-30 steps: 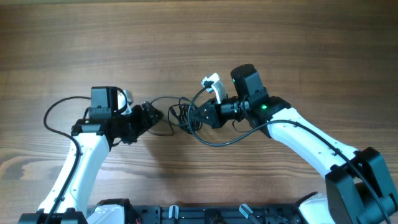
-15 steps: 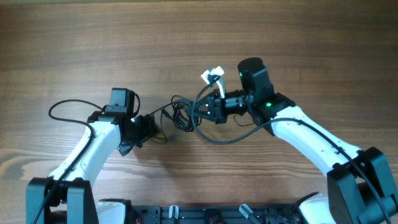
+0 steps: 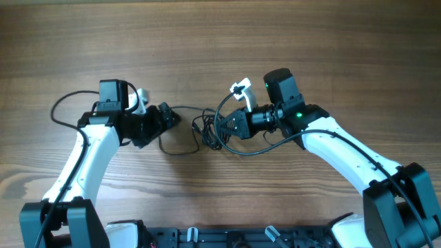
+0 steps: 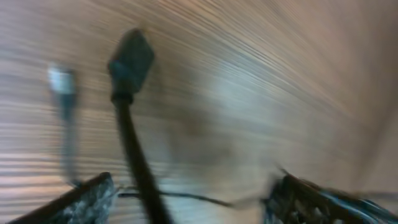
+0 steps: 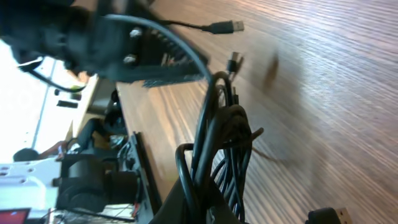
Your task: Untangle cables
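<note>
Tabletop (image 3: 220, 41) of bare wood carried the whole job, and two arms reached in from its near edge so that the work lay between them. The right arm (image 3: 344, 148) came in from the right. The right fingers (image 3: 229, 125) were closed tight on the cables (image 3: 207, 129), which sat as a clump of thin black loops at the fingertips near the middle of the tabletop. In the right wrist view the strands ran bunched together down into the grip. That hold looked meant as an anchor: with the cables pinned on one side, a strand drawn from the other side could slide out rather than drag the whole clump along.

The left arm (image 3: 89, 155) stood opposite, just left of the cables. The left fingers (image 4: 87, 198) stood wide apart and gripped nothing that could be made out, though that view was blurred. A thin cord crossed low between them, which suggested they were set to close on a single strand.

One loose cord (image 3: 176, 150) ran out of the clump in a slack bow toward the left arm, lying on the wood. Smallest of all, a black plug (image 4: 130, 56) and a silver-tipped plug (image 4: 61, 81) lay side by side ahead of the left fingers. They were probably free ends, the likeliest parts to pull first.
</note>
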You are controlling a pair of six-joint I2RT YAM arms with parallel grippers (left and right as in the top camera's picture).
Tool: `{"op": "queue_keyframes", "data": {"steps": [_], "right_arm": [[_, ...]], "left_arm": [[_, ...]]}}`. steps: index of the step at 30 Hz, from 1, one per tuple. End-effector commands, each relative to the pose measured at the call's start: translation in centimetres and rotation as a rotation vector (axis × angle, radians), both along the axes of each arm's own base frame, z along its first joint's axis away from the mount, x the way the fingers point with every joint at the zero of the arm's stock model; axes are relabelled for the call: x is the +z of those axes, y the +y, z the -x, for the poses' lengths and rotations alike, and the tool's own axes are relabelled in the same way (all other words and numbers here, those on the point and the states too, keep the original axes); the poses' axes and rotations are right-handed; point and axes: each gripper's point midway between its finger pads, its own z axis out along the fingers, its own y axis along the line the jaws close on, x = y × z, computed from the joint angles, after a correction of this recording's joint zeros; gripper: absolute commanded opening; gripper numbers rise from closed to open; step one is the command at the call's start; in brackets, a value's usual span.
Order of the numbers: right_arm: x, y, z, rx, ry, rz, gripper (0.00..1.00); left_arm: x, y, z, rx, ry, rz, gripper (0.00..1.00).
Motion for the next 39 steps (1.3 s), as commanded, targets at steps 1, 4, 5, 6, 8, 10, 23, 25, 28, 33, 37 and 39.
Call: {"op": "queue_keyframes", "data": {"steps": [1, 4, 5, 6, 8, 10, 23, 25, 28, 33, 37, 39], "right_arm": [[-0.1, -0.8, -1.6, -0.082, -0.048, 0.065, 0.07], [-0.3, -0.9, -1.6, -0.090, -0.045, 0.077, 0.07], [-0.3, -0.9, -1.6, -0.090, -0.043, 0.078, 0.07], [-0.4, -0.9, -1.6, -0.090, -0.042, 0.079, 0.08], [-0.4, -0.9, -1.6, -0.091, -0.042, 0.079, 0.08], [-0.4, -0.9, -1.6, -0.090, -0.042, 0.078, 0.08], [-0.6, -1.0, -1.3, -0.100, -0.001, 0.084, 0.09], [-0.6, -1.1, -1.2, -0.101, 0.004, 0.086, 0.08], [-0.6, -1.0, -1.3, -0.108, 0.012, 0.083, 0.09], [-0.8, -1.1, -1.1, -0.108, 0.027, 0.091, 0.08], [-0.7, -1.1, -1.2, -0.109, 0.020, 0.086, 0.09], [-0.7, -1.1, -1.2, -0.109, 0.020, 0.086, 0.08]], "left_arm": [[-0.9, 1.4, 0.9, 0.187, 0.153, -0.043, 0.77], [-3.3, 9.7, 5.8, 0.601, 0.398, -0.487, 0.94], [-3.3, 10.2, 6.7, 0.588, 0.425, -0.530, 0.94], [-3.4, 9.6, 6.9, 0.493, 0.423, -0.518, 0.95], [-3.0, 5.4, 6.7, 0.136, 0.351, -0.330, 0.98], [0.5, -2.2, 7.2, -0.285, 0.150, 0.099, 1.00], [10.1, -7.7, 2.6, -0.394, -0.262, 0.663, 1.00], [6.5, -6.2, 1.1, -0.174, -0.057, 0.490, 1.00], [-0.6, 0.5, 0.9, 0.299, 0.229, 0.036, 1.00], [-3.0, 11.7, 5.0, 0.705, 0.337, -0.607, 1.00], [-1.4, 8.7, 1.8, 0.547, 0.239, -0.420, 1.00], [2.0, 3.3, -2.0, 0.277, 0.052, -0.146, 1.00]]}}
